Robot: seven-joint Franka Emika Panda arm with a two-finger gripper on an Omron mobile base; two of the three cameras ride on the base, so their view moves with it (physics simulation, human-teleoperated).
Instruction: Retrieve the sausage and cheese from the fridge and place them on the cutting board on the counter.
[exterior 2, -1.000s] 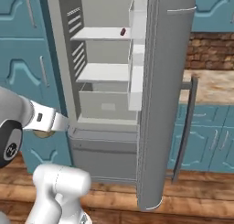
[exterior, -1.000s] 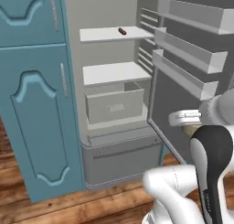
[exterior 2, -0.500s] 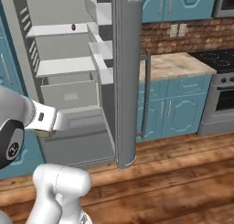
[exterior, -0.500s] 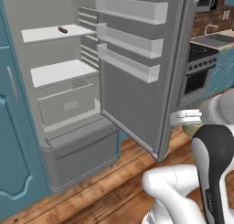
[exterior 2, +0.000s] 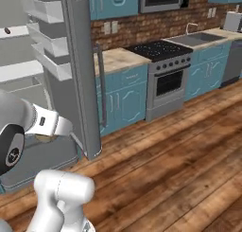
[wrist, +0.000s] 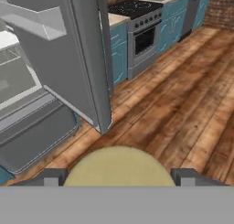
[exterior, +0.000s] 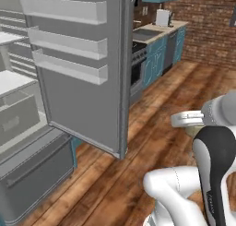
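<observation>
**Cheese in the claw, base turns away from the fridge**

The cheese sits between the two dark finger tips of the gripper in the hand view, a tan-yellow round chunk that fills the gap from one tip to the other. The jaws stand wide and pinch the cheese on both sides. In the left base view a bit of the same tan colour shows under the white wrist, so the cheese rides low in front of the arm, over the wooden floor.

The sausage is a small dark rod on a white shelf inside the fridge, at the far left edge of the right base view. It is well apart from the gripper.

What has changed is the whole picture, not the things. One second ago both base views looked straight into the open fridge; half a second ago the door was in the middle; now the door is at the left and the stove, the teal cabinets and the counter come into view. So the base has turned to the right, and the cameras went with it. The wrist keeps the same place in both base views.

I judge that the carry of the cheese is under way. The cutting board I cannot find in these pictures, so the base probably must drive or turn more. After that, the sausage needs a second trip to the fridge, whose door stands open.
</observation>
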